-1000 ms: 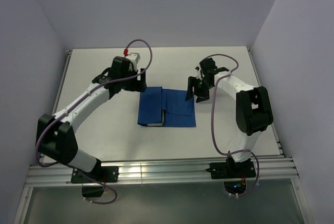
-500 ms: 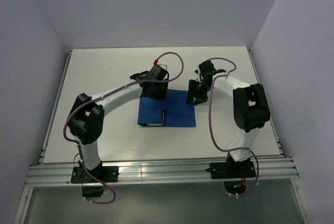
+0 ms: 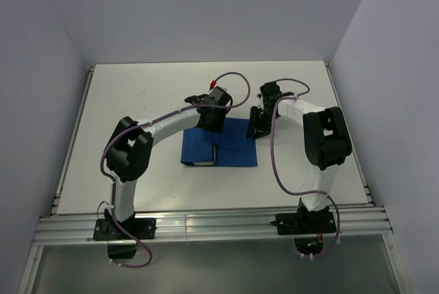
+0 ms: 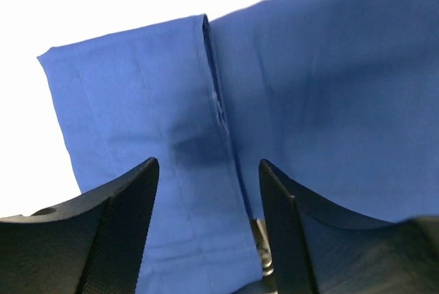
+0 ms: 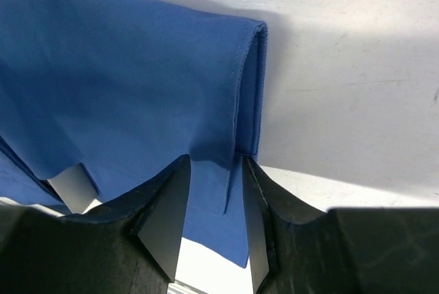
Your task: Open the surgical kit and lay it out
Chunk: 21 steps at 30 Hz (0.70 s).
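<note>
One royal-blue woven cloth wrap, folded rectangular, hemmed. Left gripper wide above it; right gripper narrow astride one hem, grip unclear.

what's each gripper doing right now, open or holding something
left gripper: open over the blue cloth wrap, holding nothing
right gripper: open, straddling the wrap's edge
</note>
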Tool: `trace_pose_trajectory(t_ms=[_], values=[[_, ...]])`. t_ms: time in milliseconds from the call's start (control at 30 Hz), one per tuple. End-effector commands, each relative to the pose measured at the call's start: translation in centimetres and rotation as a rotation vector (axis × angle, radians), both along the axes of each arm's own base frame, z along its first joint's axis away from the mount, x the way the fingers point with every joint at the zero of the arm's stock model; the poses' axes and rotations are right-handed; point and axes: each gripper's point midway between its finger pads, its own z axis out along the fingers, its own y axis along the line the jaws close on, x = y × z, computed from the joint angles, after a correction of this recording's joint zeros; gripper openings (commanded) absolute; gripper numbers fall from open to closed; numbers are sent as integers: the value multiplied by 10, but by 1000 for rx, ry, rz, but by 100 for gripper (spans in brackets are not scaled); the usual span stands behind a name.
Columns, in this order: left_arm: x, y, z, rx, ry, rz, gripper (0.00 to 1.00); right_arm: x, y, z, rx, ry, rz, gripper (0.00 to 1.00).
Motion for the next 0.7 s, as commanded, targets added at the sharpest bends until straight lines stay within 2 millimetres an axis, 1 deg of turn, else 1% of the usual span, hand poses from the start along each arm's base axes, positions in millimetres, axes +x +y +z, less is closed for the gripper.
trace_pose_trajectory(t_ms=[0,33,67,200,300,333,367,433,467,533,567,633,667], values=[[11,-8,11,16,-55,34,63,4,-4,-10,-41,8,-31,44],[12,-6,8,33,-59,37,58,5,-5,-11,-50,6,-32,43],[12,-6,7,39,-60,38,56,4,-5,-11,-55,8,-30,43],[7,-1,-2,67,-42,31,51,3,-3,-14,-70,15,-22,43],[3,4,-5,76,-39,23,49,2,-3,-17,-85,23,-19,43],[3,4,-2,70,-45,22,47,3,-4,-17,-87,23,-21,42],[0,7,-5,78,-37,21,42,3,-4,-18,-91,26,-23,42],[1,8,-2,72,-50,18,35,3,-5,-18,-94,28,-25,42],[0,10,-2,76,-48,19,26,3,-5,-18,-94,27,-24,42],[0,10,1,67,-48,12,20,3,-4,-18,-93,28,-23,42],[0,10,1,65,-46,10,11,3,-5,-17,-94,26,-22,42],[2,12,5,55,-48,13,0,4,-5,-15,-94,23,-21,42],[2,12,6,51,-50,14,0,4,-5,-15,-96,21,-19,42]])
